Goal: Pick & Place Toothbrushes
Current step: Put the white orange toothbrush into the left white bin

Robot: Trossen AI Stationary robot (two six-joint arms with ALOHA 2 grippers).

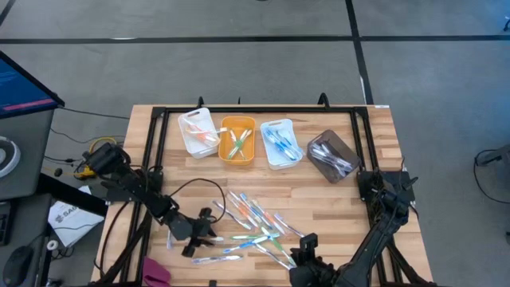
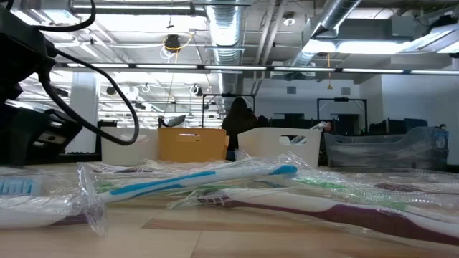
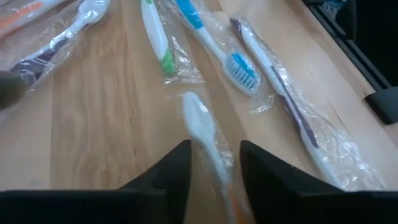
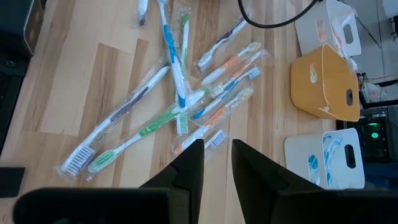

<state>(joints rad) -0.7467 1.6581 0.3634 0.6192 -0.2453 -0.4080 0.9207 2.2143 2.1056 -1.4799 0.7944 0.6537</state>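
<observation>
Several wrapped toothbrushes [image 1: 255,227] lie scattered flat on the wooden table [image 1: 159,143], blue, green, orange and purple ones among them. My left gripper [image 1: 209,233] is low at the pile's left side, open. Its fingers [image 3: 174,177] stand on either side of a white-headed toothbrush with an orange handle [image 3: 202,127], which lies on the table in its clear wrapper; I see a gap on both sides. My right gripper [image 1: 307,243] hangs above the pile's near right side, a little open, with nothing between its fingers [image 4: 189,165].
Four bins stand in a row at the back: white [image 1: 199,131], orange [image 1: 237,140], pale blue [image 1: 280,143] and dark [image 1: 335,155], each with a few brushes. A black cable [image 1: 187,187] loops over the table. A black frame [image 1: 151,151] borders the table top.
</observation>
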